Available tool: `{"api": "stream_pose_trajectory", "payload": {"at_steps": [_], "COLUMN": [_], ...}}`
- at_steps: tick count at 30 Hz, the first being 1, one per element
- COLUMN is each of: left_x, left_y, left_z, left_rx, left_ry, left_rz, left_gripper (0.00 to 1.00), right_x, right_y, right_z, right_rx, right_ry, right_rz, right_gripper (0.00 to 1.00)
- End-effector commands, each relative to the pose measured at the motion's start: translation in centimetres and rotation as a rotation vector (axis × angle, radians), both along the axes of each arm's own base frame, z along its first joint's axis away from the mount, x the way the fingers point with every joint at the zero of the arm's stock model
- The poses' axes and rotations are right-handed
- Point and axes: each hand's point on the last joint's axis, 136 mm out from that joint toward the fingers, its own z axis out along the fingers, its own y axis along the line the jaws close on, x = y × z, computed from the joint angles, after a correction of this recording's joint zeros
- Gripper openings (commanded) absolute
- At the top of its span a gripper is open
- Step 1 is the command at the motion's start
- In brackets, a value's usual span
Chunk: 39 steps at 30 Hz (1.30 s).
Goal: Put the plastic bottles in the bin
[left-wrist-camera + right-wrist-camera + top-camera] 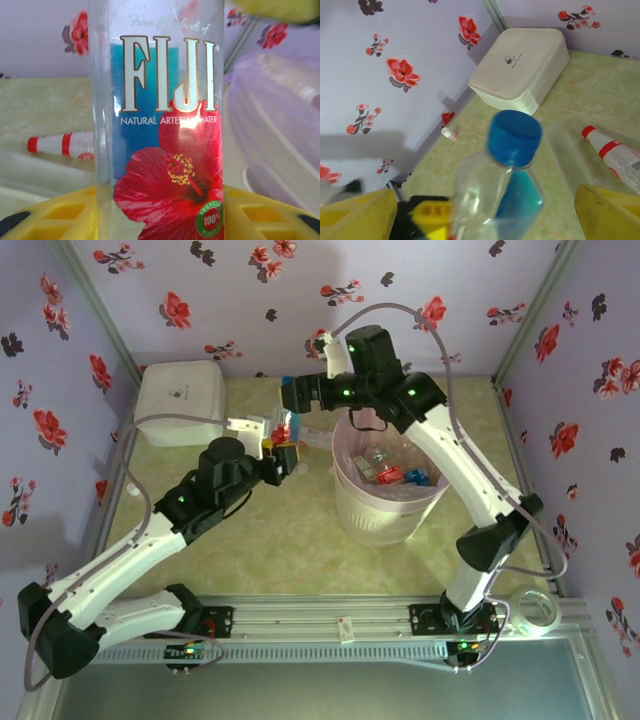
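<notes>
**A:** Where is the clear plastic Fiji bottle (160,125), the one with the blue cap and the red hibiscus label?

**B:** It stands between the yellow fingers (50,217) of the left claw (157,222). The cap is up and the long axis is close to vertical, leaning a little as the right wrist camera looks down on it. The fingers are narrow against its lower sides, so I judge it held.

**A:** And the bin?

**B:** The round white ribbed bin (350,515) with the pale pink liner stands just to the right of that claw, near but apart. In the left wrist view its wall rises beside the bottle. The bottle has to get above the rim before it goes right (a flat sideways push would only meet the liner).

**A:** What about the other arm?

**B:** The right claw (482,215) hangs over the blue cap with its fingers spread wide either side of the bottle, gripping nothing. It is about as near as the left, but the left has the hold. To my eye a straight lift looks crowded by it.

**A:** Is there room over the bin?

**B:** The right arm's white forearm crosses above the bin's far and right side. The near-left part of the mouth, facing the left claw, looks open. Several plastic bottles (395,475) lie inside, below the rim.

**A:** Anything else close by?

**B:** A clear bottle with a red cap and a red-and-white label (612,150) lies on its side on the pale green table (280,550) behind the claws. The white rounded lidded box (180,400) sits in the far left corner, well apart.
</notes>
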Motion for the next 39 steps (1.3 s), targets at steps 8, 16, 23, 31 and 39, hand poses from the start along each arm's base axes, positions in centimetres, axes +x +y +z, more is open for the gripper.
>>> {"api": "stream_pose_trajectory", "payload": {"at_steps": [8,16,23,31,39], "left_x": [-0.2,0.5,0.6,0.5,0.9], "left_y": [-0.4,-0.7,-0.7,-0.2,2.1], "left_z": [3.3,3.3,3.4,2.1,-2.7], "left_rx": [-0.075,-0.07,-0.075,-0.057,-0.059], "left_ry": [-0.13,-0.136,-0.136,-0.104,0.051], "left_rz": [-0.038,-0.025,-0.017,0.002,0.137], "left_gripper": [0.1,0.11,0.51,1.0,1.0], "right_x": [-0.5,-1.5,-1.7,-0.9,1.4], "right_y": [2.1,2.3,1.8,-0.9,-7.9], "right_z": [-1.2,-1.0,0.7,4.5,7.1], "right_rx": [0.032,0.056,0.068,0.063,0.038], "right_ry": [0.086,0.103,0.044,-0.103,-0.191], "right_rz": [0.068,0.094,0.087,-0.008,-0.226], "right_gripper": [0.82,0.61,0.53,0.52,0.51]}}
